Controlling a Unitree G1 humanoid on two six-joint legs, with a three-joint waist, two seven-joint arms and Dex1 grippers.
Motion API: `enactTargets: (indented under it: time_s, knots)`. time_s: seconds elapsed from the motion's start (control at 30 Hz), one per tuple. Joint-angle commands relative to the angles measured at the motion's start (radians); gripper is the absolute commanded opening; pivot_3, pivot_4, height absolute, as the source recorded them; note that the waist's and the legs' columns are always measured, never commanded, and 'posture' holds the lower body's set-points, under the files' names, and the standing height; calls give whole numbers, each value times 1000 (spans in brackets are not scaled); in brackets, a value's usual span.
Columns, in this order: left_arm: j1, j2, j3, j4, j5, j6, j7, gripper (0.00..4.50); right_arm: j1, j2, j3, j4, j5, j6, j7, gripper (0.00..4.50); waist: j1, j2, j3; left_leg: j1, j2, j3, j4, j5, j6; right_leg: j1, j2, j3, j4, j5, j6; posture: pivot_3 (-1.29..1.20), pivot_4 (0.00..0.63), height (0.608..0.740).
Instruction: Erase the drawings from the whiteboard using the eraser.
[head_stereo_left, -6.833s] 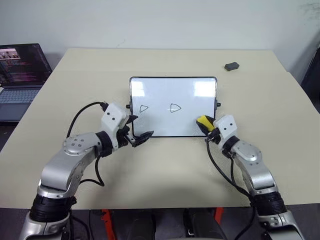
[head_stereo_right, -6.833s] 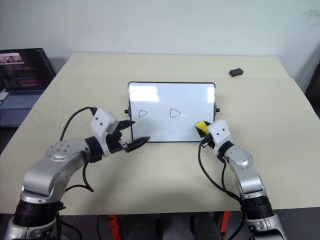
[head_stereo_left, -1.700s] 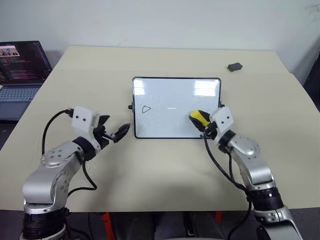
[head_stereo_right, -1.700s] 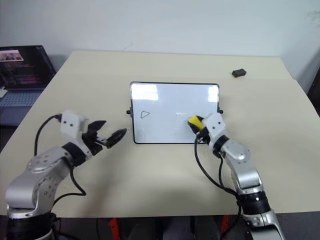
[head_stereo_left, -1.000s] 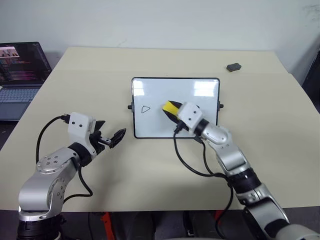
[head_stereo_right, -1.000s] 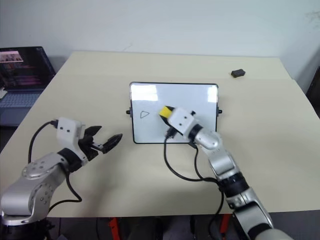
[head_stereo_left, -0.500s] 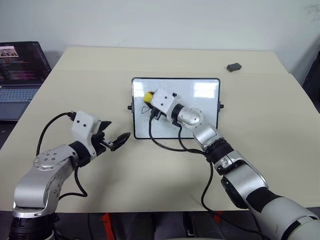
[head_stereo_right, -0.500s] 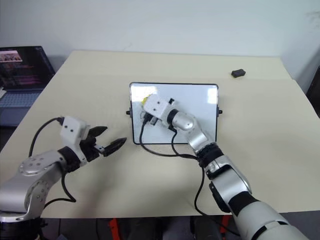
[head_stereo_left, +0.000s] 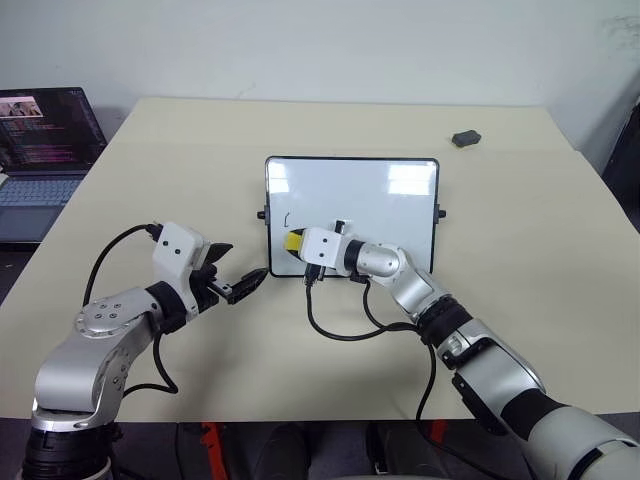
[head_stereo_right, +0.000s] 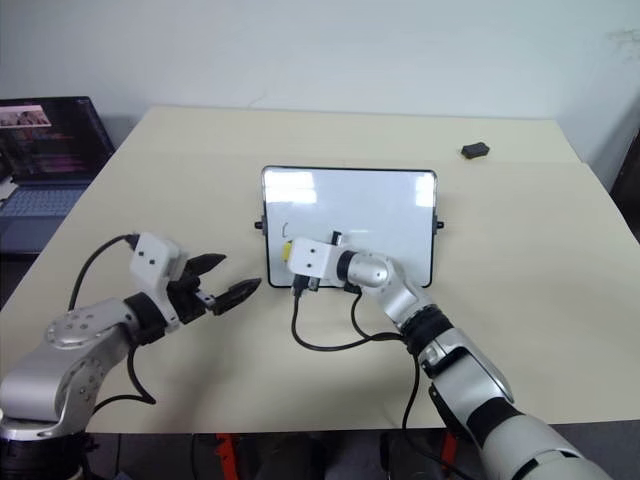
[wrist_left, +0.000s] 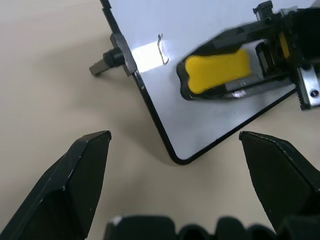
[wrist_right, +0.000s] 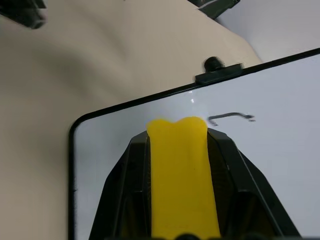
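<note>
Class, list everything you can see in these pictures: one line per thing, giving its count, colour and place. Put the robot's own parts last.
table: one, beige, under everything.
whiteboard: one, white with thin black frame and side knobs, standing mid-table.
drawings: one small black leftover mark, near the board's left edge.
eraser: one, yellow with black base, on the board's lower left corner, held in the right hand.
small lump: one, dark grey, far right of the table.
laptop: one, dark, screen lit, beyond the table's left edge.
left hand: one, black fingers open, over the table left of the board.
right hand: one, shut on the eraser, at the board.
</note>
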Motion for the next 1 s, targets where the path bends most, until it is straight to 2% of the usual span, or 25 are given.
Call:
enactTargets:
  time_s: [0.03, 0.23, 0.43, 0.57, 0.87, 1.0]
  knots:
    - [-5, 10, 0, -19, -1, -18, -5, 4500, -49, 25, -74, -60, 58, 9, -35, 1147, 0, 0, 0, 0, 0, 0, 0, 1, -1, 0, 0, 0, 0, 0, 0, 0, 150, 740]
    - [2, 7, -3, -27, -1, -17, -5, 4500, -107, 74, -115, -17, 52, 29, -124, 1146, -14, 0, 0, -1, 0, 0, -2, 1, -3, -2, 0, 0, 0, 0, 0, 0, 150, 740]
    - [7, 8, -7, -28, -3, -16, -8, 4500, -143, 102, -97, 94, 17, 13, -197, 1146, -19, 0, 0, -2, 0, 0, -2, 1, -3, -2, 0, 0, -1, 0, 0, 0, 150, 740]
    - [9, 8, -8, -29, -4, -16, -9, 4500, -108, 106, -48, 120, -16, 25, -155, 1146, -19, 0, 0, -2, 0, 1, -2, 1, -3, -2, 0, 0, -1, 0, 0, 0, 150, 740]
    - [7, 9, -12, -29, -7, -13, -11, 4500, 1, 33, 75, -4, -67, 117, 72, 1146, -19, 0, 0, 0, 0, 0, -1, -1, 0, -1, 0, 0, 0, 0, 0, 0, 150, 740]
    - [1, 8, -19, -26, -6, -13, -12, 4500, -33, 48, 34, -24, -61, 121, -1, 1145, -19, 0, 0, 0, 0, 0, -1, -1, 0, -1, 0, 0, 0, 0, 0, 0, 150, 740]
